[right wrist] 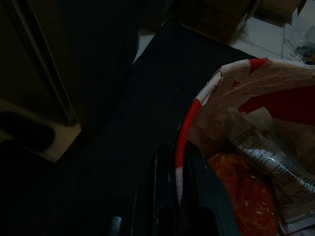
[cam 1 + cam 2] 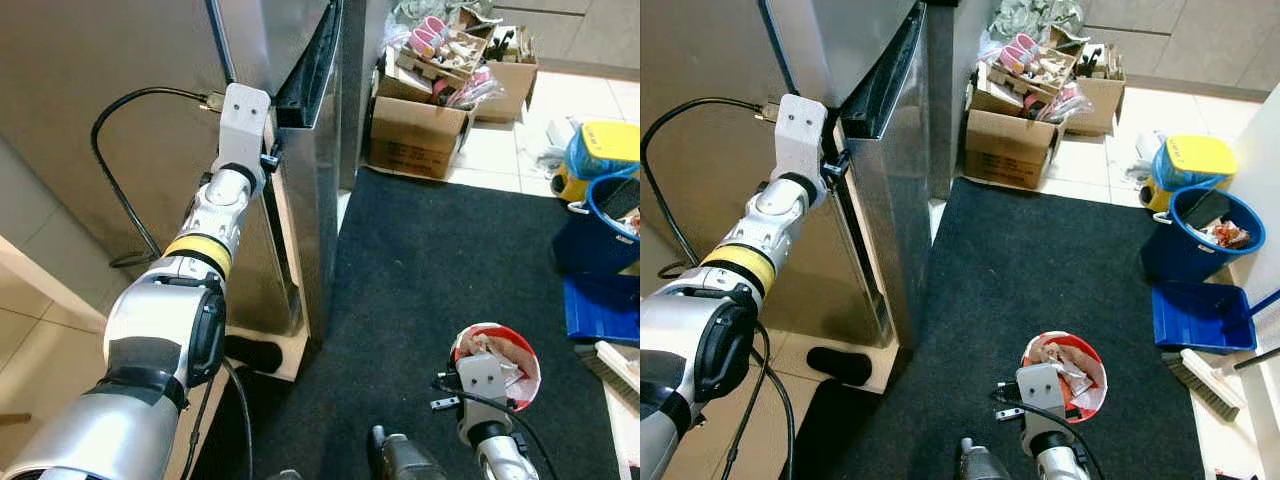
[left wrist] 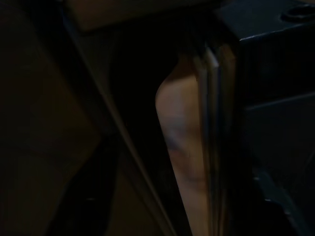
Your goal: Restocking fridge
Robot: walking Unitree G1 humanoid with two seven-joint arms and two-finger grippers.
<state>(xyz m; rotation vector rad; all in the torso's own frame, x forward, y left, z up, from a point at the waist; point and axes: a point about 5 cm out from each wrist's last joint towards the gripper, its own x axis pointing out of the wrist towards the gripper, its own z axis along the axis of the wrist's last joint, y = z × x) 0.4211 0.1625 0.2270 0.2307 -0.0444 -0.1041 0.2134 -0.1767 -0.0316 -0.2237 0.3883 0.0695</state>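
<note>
Low down, right hand (image 1: 177, 196) pinches rim of red bucket (image 2: 1092, 372), white-lined, holding crumpled packets; left hand's grip unclear at steel fridge door (image 2: 318, 190).

Brushed steel fridge door (image 2: 318, 150); matt black carpet (image 2: 440, 280); cardboard boxes (image 2: 415, 135).

Both head eyes look steeply down on fridge door (image 2: 310, 150) and black mat (image 2: 1040, 270); wrist cameras sit close, dark.
</note>
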